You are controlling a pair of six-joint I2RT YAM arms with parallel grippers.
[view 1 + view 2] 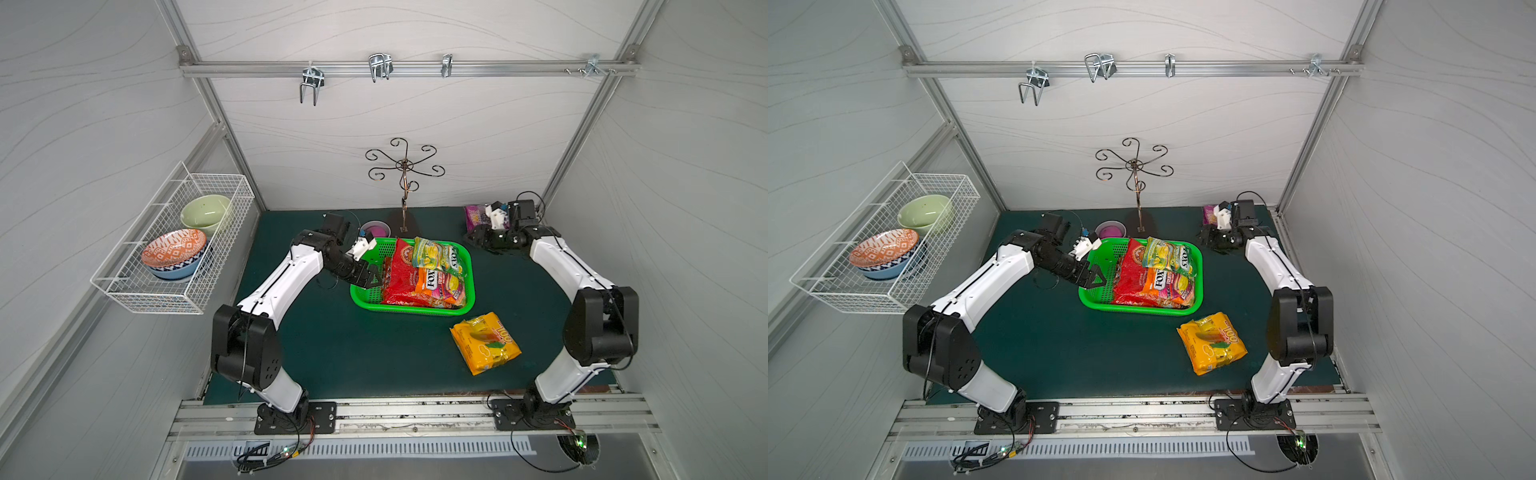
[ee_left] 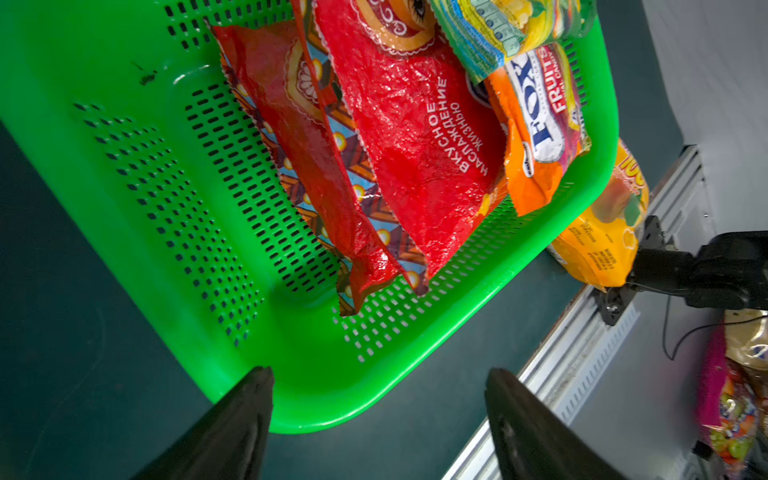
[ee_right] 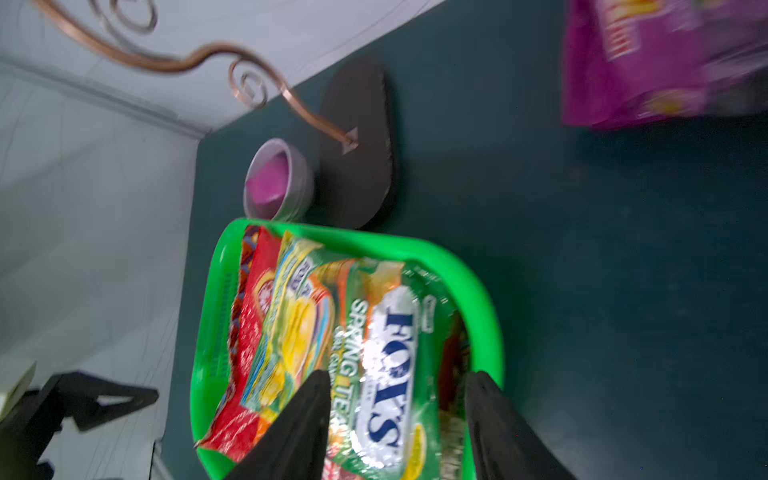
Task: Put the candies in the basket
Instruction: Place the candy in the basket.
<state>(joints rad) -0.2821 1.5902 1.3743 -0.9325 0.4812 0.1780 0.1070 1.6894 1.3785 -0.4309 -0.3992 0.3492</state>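
While four bags sit in basket | left gripper, right gripper spread, empty | next I'd grab yellow bag beside basket

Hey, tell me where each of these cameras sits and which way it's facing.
Top views: high at the front, looking down at the basket and mat; both arms show whole.
Left wrist: on the left arm, facing across the basket; tips of the open left pincer show, and the right arm's base.
Right wrist: on the right arm near the purple bag, facing the basket; right pincer tips and the left pincer show.
Shared: both wrist views see the green bag.
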